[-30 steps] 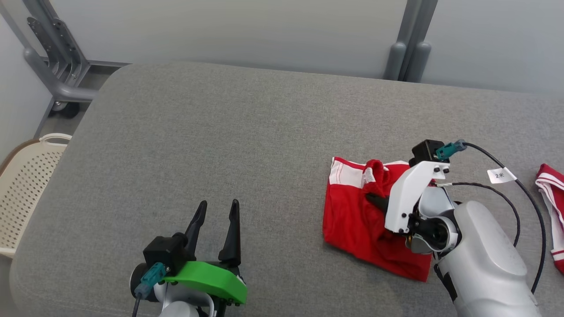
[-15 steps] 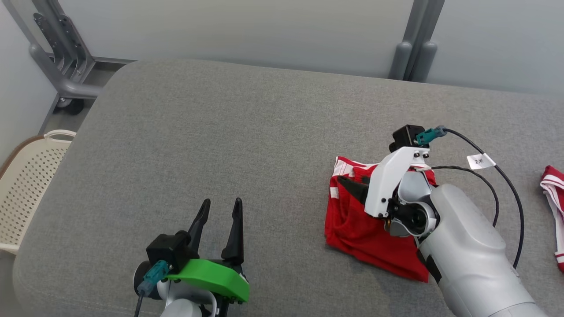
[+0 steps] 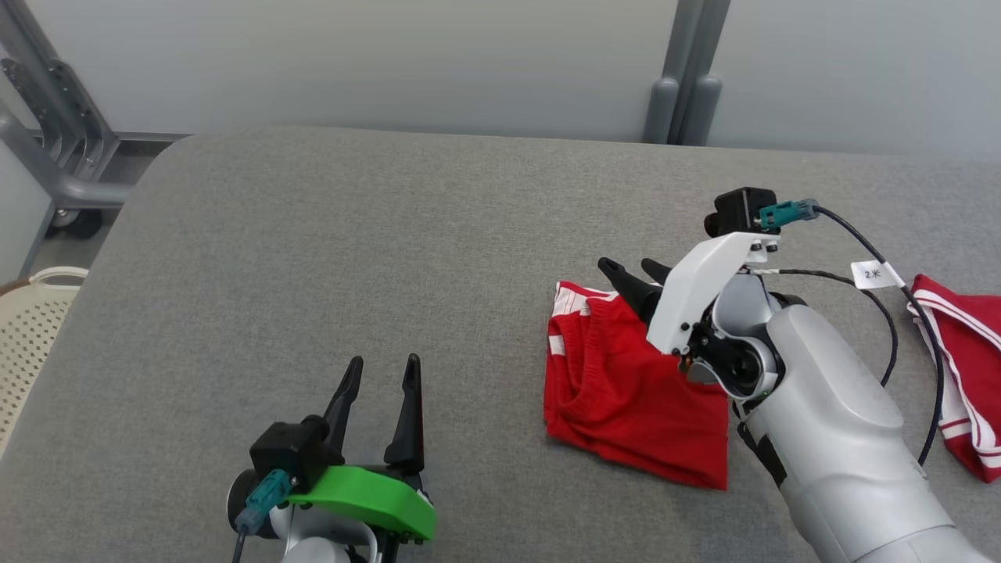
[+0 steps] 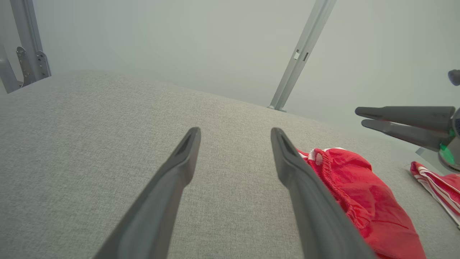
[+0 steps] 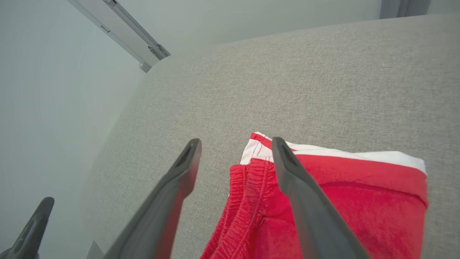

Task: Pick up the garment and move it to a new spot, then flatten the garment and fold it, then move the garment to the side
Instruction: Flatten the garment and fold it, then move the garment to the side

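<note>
The red garment (image 3: 626, 399) lies on the grey bench (image 3: 391, 234) as a compact, roughly square packet, its elastic waistband turned to the left edge and a white-striped hem showing along the far edge. It looks folded: layers are stacked and the outline is tidy, with only slight wrinkling near the waistband.

The right hand (image 3: 629, 270) hovers over the garment's far edge with its fingers spread and nothing between them; in the right wrist view the waistband corner sits below the two dark fingers (image 5: 291, 172), apart from them. The left hand (image 3: 383, 363) waits well to the left of the garment, fingers also spread and empty.

Just right of the garment lies a second red piece (image 3: 958, 360) with white trim; far to the garment's left stands a pale perforated basket (image 3: 31, 313).

Judging by this, the pick-up, flattening and folding appear finished. Whether the final shift aside is done or pending cannot be told.
</note>
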